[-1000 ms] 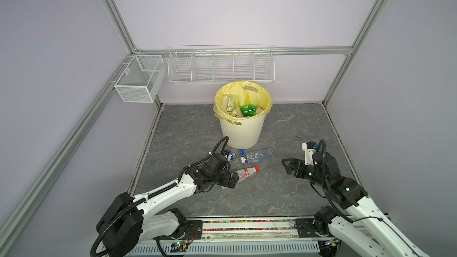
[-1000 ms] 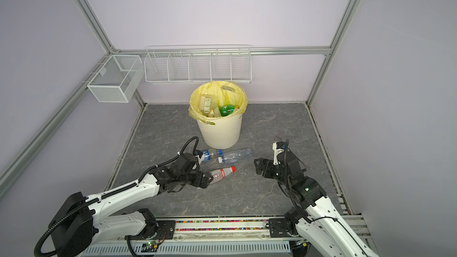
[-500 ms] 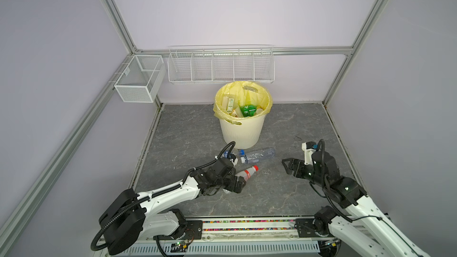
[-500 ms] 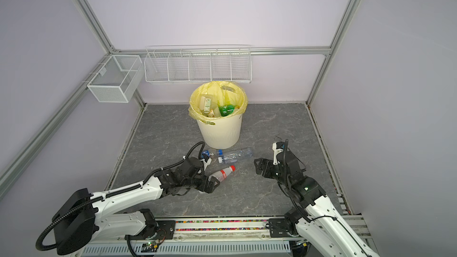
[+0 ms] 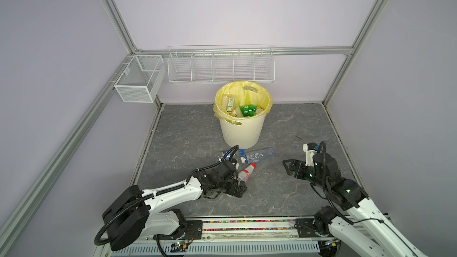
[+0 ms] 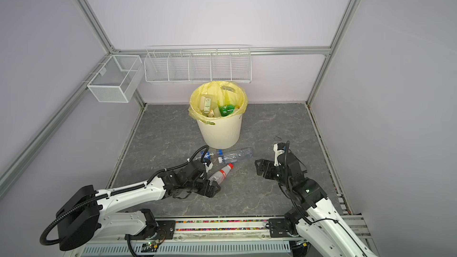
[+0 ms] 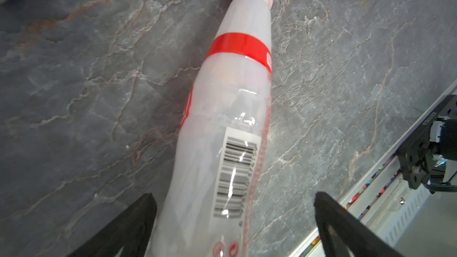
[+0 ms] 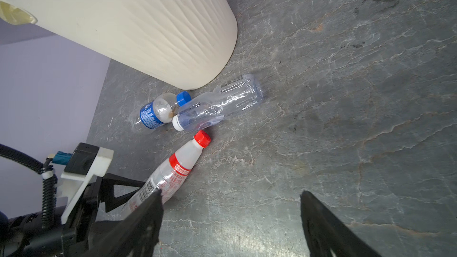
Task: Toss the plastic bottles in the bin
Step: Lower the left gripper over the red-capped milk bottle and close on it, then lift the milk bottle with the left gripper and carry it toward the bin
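Bottle with red band, barcode

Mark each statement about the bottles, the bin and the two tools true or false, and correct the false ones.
1. A red-capped bottle, a blue-capped bottle and a white-capped bottle lie on the table outside the bin. True.
2. The left tool is shut on the red-capped bottle. False: it is open, with its jaws on either side of that bottle.
3. The right tool is open and holds nothing. True.
4. The bin is empty. False: it holds bottles, a green bottle among them.
5. The bin has a yellow liner. True.
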Available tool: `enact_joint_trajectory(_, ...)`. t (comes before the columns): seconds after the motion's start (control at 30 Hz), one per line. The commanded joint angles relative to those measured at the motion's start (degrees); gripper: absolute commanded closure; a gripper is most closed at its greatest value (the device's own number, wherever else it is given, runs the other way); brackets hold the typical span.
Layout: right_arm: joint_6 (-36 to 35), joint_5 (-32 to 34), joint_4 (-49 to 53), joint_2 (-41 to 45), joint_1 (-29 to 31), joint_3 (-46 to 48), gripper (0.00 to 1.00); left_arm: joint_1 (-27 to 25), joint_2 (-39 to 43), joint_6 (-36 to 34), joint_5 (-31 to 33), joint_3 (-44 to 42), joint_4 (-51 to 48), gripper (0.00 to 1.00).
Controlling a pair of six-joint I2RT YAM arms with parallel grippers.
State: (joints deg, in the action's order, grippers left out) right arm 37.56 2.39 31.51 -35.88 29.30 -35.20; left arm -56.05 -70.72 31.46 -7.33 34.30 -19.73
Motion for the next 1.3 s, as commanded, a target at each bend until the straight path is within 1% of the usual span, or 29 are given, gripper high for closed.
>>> enact_joint_trajectory(0.0,1.0,1.1,0.2,0.9,-0.1,1.3,0.12,-0.4,1.9,0.8,1.6,0.0,-2.8,0.0)
enact_joint_trajectory(0.1,1.8,1.7,0.3,1.7,-0.2,1.9,0.12,-0.4,2.5,2.3,3.9,-1.4,-3.1,0.02)
enact_joint_trajectory(0.27,2.0,2.5,1.0,3.1,-0.2,2.0,0.12,-0.4,2.8,4.1,2.4,-3.5,-0.8,0.06)
enact_joint_trajectory(0.4,1.7,4.2,2.9,3.8,-0.1,1.4,0.12,-0.4,3.4,4.1,2.8,-4.5,-0.2,0.07)
enact_joint_trajectory(0.53,1.9,4.7,3.2,5.0,-0.2,1.8,0.12,-0.4,3.9,4.2,2.9,-4.8,0.3,0.11)
enact_joint_trajectory(0.73,2.3,4.7,2.9,5.3,-0.1,2.2,0.12,-0.4,3.7,3.1,4.0,-4.3,0.4,0.13)
enact_joint_trajectory(0.87,2.4,4.5,2.9,5.2,-0.2,2.2,0.12,-0.4,3.7,2.4,4.4,-3.4,-0.3,0.25)
enact_joint_trajectory(0.97,2.4,4.5,2.9,5.2,-0.2,2.3,0.12,-0.4,3.7,2.5,4.0,-3.4,-0.2,0.26)
enact_joint_trajectory(1.1,2.6,4.5,2.8,5.2,-0.2,2.4,0.12,-0.4,3.9,2.6,3.6,-3.6,-0.2,0.38)
enact_joint_trajectory(1.2,2.6,4.5,2.8,5.2,-0.2,2.5,0.12,-0.4,4.4,2.6,2.9,-3.7,0.1,0.43)
enact_joint_trajectory(1.27,2.6,4.6,2.7,5.2,-0.2,2.5,0.12,-0.4,5.1,2.3,2.0,-3.8,0.7,0.45)
